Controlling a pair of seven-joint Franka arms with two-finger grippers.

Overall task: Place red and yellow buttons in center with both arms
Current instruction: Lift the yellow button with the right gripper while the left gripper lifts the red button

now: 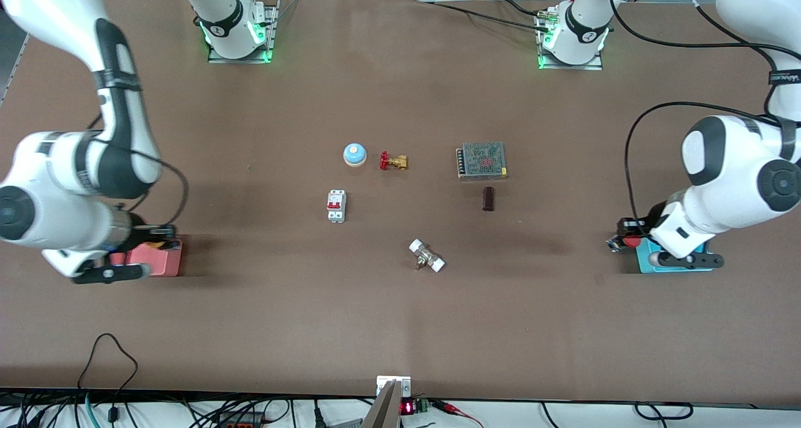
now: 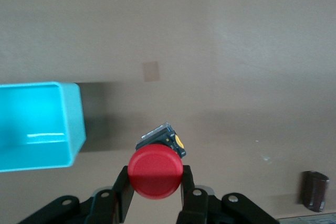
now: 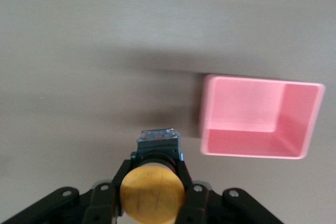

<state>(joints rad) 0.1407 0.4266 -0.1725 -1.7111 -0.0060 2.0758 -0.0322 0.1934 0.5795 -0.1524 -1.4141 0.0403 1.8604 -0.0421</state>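
**Both claws lifted, a button pinched in each**

Front view: lowest in the frame among the loose parts, a brass fitting with two white end caps (image 1: 427,256) lies on the matte brown tabletop (image 1: 400,328). Higher up sit a white breaker with red switches (image 1: 336,205), a blue dome bell (image 1: 354,154), a brass valve with a red handwheel (image 1: 393,161), a grey mesh-topped box (image 1: 481,161) and a small dark block (image 1: 488,199). At frame left is a pink tray (image 1: 164,259); at frame right, a cyan tray (image 1: 644,259).

Left wrist view: the left claw (image 2: 155,192) pinches the red-capped push-button (image 2: 155,172) over bare tabletop beside the cyan tray.

Right wrist view: the right claw (image 3: 152,195) pinches the yellow-orange-capped push-button (image 3: 152,192) over bare tabletop beside the pink tray.
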